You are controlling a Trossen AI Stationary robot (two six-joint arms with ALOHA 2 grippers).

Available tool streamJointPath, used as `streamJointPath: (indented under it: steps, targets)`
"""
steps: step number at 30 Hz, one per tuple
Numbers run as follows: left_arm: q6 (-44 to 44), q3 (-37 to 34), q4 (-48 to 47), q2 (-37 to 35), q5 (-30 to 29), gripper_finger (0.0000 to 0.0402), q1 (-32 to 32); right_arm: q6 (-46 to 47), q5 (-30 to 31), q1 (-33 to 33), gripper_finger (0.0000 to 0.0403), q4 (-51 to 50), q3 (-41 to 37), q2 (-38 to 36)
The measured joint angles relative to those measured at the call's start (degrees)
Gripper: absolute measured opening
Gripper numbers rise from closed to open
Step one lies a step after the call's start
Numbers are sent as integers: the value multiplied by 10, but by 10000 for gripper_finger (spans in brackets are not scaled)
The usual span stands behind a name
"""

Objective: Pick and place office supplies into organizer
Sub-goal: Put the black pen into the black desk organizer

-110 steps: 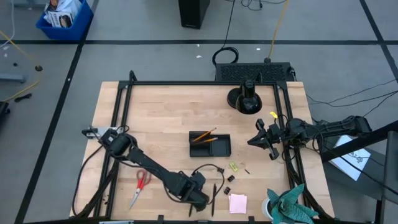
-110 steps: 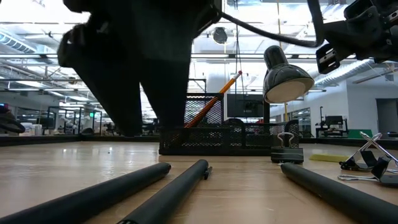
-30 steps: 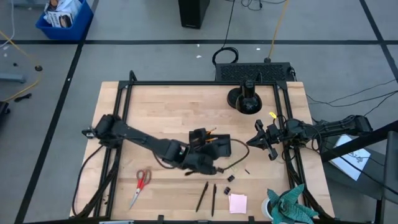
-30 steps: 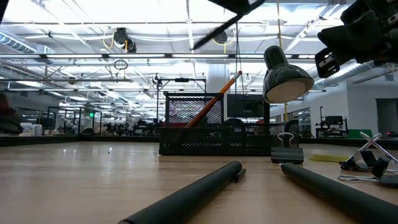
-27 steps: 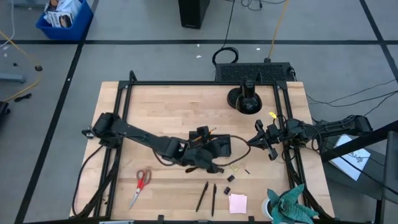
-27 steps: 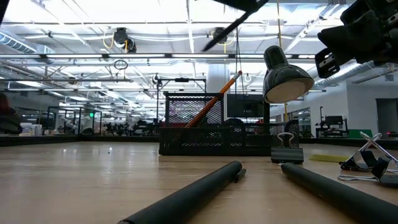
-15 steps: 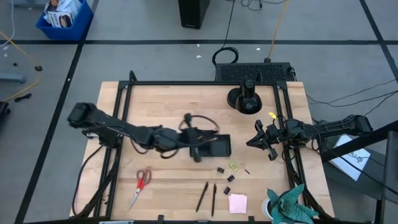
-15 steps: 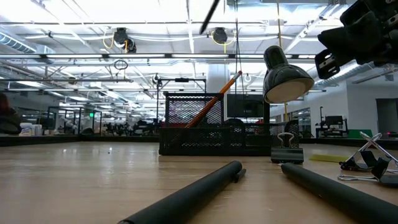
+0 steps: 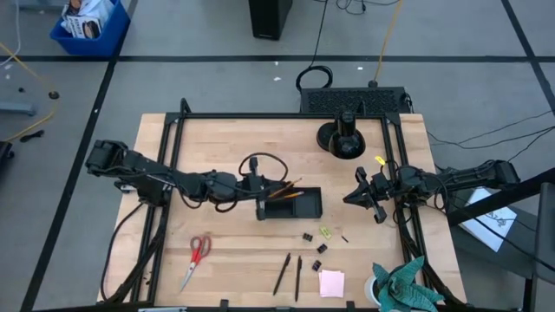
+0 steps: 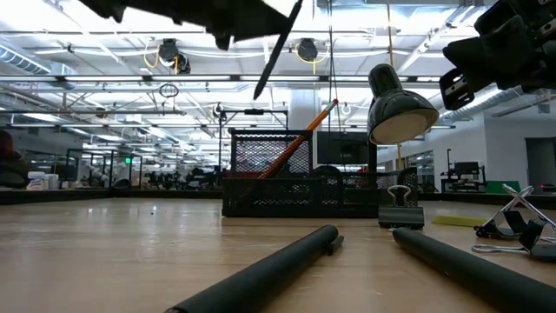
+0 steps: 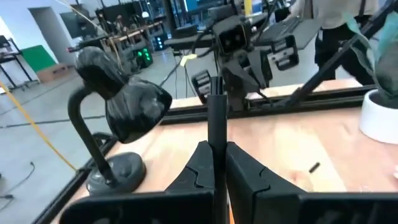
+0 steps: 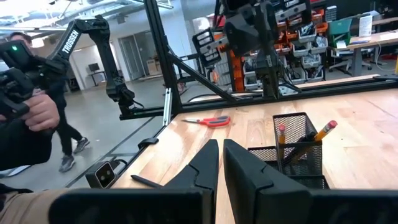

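Since a second ago the left gripper (image 9: pixel 259 196), clamped on a black pen (image 10: pixel 276 50) hanging steeply tip-down, has swung to the organizer's (image 9: pixel 305 208) left end at table centre; right gripper (image 9: pixel 364 196) waits closed.

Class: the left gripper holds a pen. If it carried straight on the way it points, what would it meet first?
Probably the organizer: the left gripper, shut on a pen, points right with it just ahead. It may pass above; height is unclear.
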Motion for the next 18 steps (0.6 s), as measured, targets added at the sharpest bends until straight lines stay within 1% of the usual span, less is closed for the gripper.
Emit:
streamJointPath:
  steps: [5, 9, 12, 14, 18]
  targets:
    - [-2, -18, 20, 0, 4, 20, -1, 0, 1, 0, 20, 0, 0, 0]
    - [-1, -20, 22, 0, 5, 10, 1, 0, 2, 0, 20, 0, 0, 0]
    - [-5, -20, 30, 0, 27, 7, 11, -2, 5, 0, 20, 0, 0, 0]
    - [-12, -20, 48, 10, 34, 11, 20, -2, 16, 0, 20, 0, 0, 0]
    - [-20, -20, 93, 48, 46, 15, 33, -2, 17, 0, 20, 0, 0, 3]
